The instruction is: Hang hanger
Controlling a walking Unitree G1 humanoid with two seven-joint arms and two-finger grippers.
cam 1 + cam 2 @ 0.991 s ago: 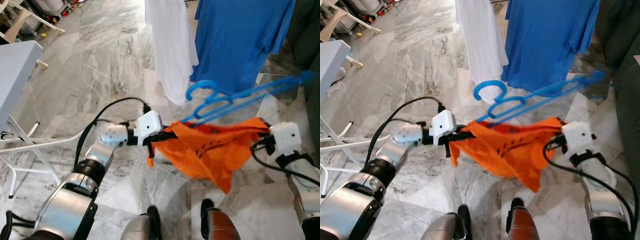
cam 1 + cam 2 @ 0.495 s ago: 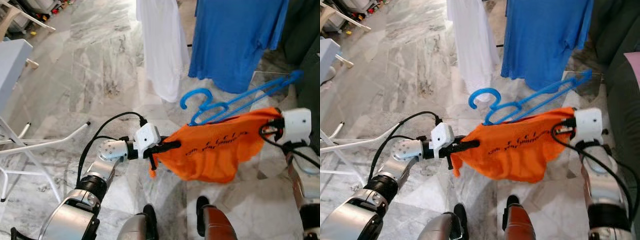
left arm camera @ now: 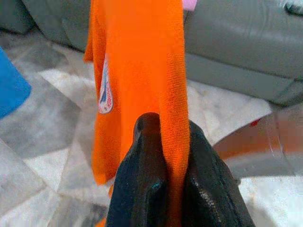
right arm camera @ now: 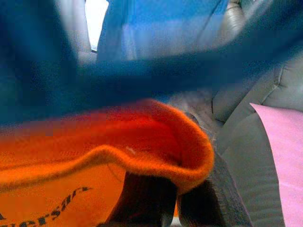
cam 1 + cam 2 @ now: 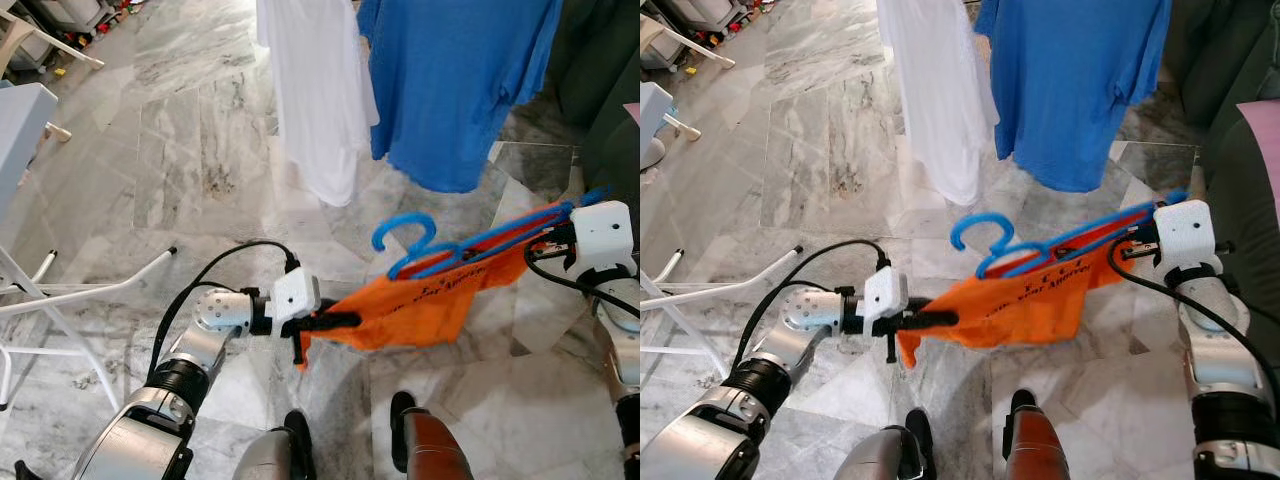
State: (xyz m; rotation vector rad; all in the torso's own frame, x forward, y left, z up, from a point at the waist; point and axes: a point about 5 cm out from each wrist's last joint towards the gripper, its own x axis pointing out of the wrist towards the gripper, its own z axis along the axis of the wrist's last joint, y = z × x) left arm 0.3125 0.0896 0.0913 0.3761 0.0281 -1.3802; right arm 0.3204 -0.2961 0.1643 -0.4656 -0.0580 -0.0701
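Hands (image 5: 318, 322) (image 5: 556, 238) apart, clamping orange shirt (image 5: 420, 305)

Orange shirt (image 5: 420, 310) w/ dark lettering; blue hanger (image 5: 440, 250); white garment (image 5: 310, 90) at 12, blue tee (image 5: 450, 80) at 1; grey-veined marble floor (image 5: 180, 150).

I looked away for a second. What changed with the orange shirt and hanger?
The right gripper rose, pulling the orange shirt from a sagging drape into a taut, slanted band. Both grippers, left gripper included, still pinch the shirt, blue hanger still on top.
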